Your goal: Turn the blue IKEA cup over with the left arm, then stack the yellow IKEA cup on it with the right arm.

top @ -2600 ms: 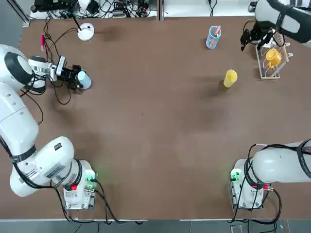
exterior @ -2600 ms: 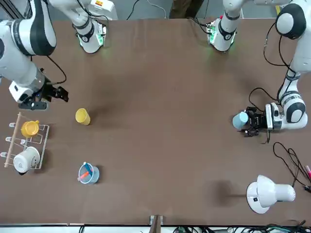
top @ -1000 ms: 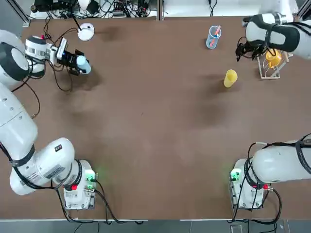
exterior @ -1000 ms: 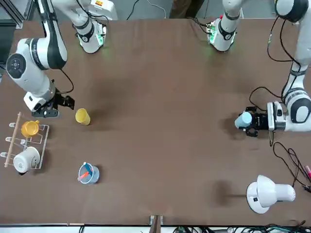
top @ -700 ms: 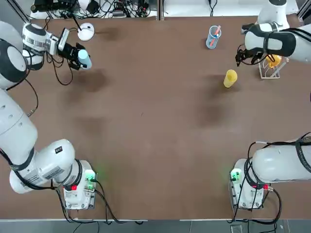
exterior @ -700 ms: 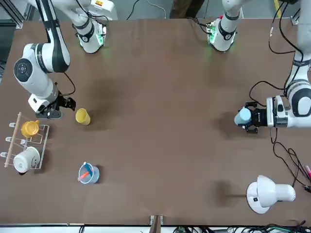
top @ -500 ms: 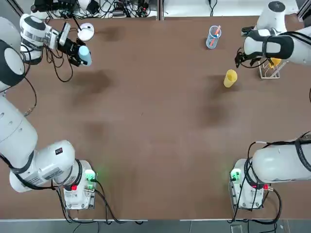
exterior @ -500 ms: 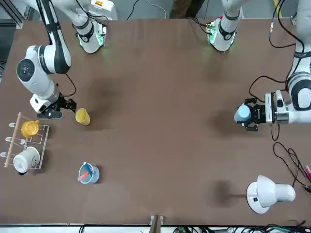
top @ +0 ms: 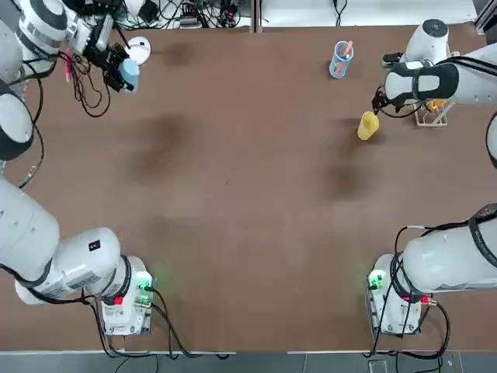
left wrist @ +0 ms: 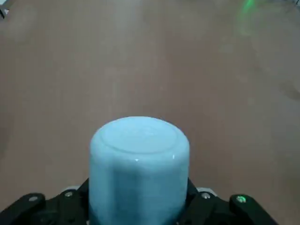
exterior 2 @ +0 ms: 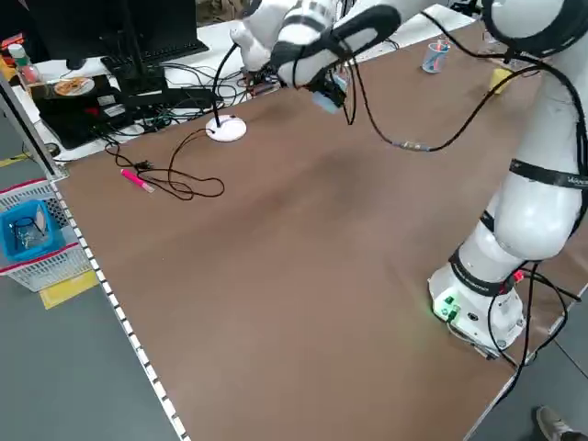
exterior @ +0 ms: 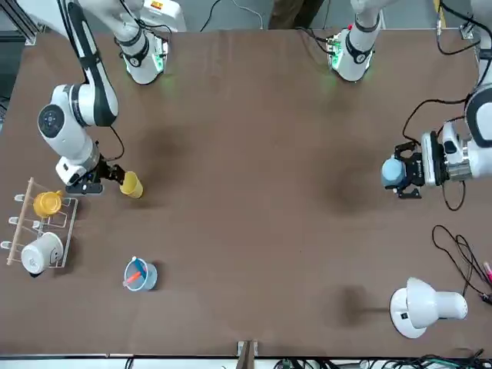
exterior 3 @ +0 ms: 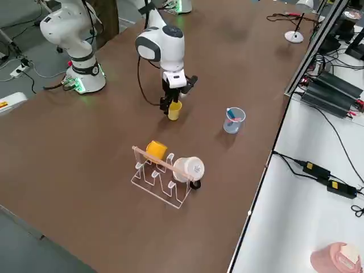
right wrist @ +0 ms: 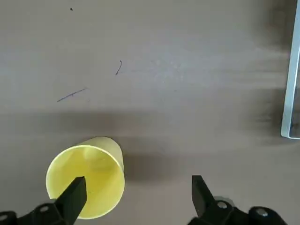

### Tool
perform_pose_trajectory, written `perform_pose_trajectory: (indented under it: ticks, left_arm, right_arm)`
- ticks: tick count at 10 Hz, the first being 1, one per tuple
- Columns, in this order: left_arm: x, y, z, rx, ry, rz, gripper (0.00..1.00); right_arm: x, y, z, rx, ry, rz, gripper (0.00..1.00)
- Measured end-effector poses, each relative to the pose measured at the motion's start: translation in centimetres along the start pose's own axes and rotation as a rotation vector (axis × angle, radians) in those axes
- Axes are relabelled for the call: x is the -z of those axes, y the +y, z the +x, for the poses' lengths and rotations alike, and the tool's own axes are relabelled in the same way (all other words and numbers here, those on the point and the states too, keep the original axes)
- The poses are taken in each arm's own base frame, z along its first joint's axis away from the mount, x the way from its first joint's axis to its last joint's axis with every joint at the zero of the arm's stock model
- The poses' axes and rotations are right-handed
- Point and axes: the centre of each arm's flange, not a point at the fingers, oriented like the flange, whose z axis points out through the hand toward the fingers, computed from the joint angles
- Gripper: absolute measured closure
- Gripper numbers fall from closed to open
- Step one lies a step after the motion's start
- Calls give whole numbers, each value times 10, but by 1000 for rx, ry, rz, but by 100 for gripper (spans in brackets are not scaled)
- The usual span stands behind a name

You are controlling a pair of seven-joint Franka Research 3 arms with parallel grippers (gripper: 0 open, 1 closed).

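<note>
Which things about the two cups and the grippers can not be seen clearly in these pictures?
- Blue IKEA cup: its open mouth is cut off by the left wrist view's edge; only the closed base shows.
- Left gripper: its fingers are too small to make out in the top view.
- Yellow IKEA cup: whether the open right gripper touches it cannot be told; one finger overlaps its rim.

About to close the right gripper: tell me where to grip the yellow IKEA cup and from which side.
Grip the yellow IKEA cup across its tapered wall just below the rim, coming from above: it stands upright, mouth open, and the open right gripper hangs beside it, one finger over the rim.
</note>
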Motion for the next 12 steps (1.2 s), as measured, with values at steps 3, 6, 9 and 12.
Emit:
perform_pose_trajectory:
  ticks: [3, 6, 9, 12]
  left_arm:
    - [-37, -7, 88, -138, -197, 76, 34]
    - [-83, -3, 153, -214, -413, 133, 34]
    - [-133, 15, 220, -226, -674, 226, 34]
    - [-224, 47, 284, -220, -893, 279, 34]
  right_arm:
    - [-9, -7, -7, 13, -5, 3, 1]
    - [-16, -7, -7, 13, 10, 5, 1]
    - [-33, -9, -6, 15, 21, 7, 1]
    - [-38, -8, -4, 14, 44, 8, 1]
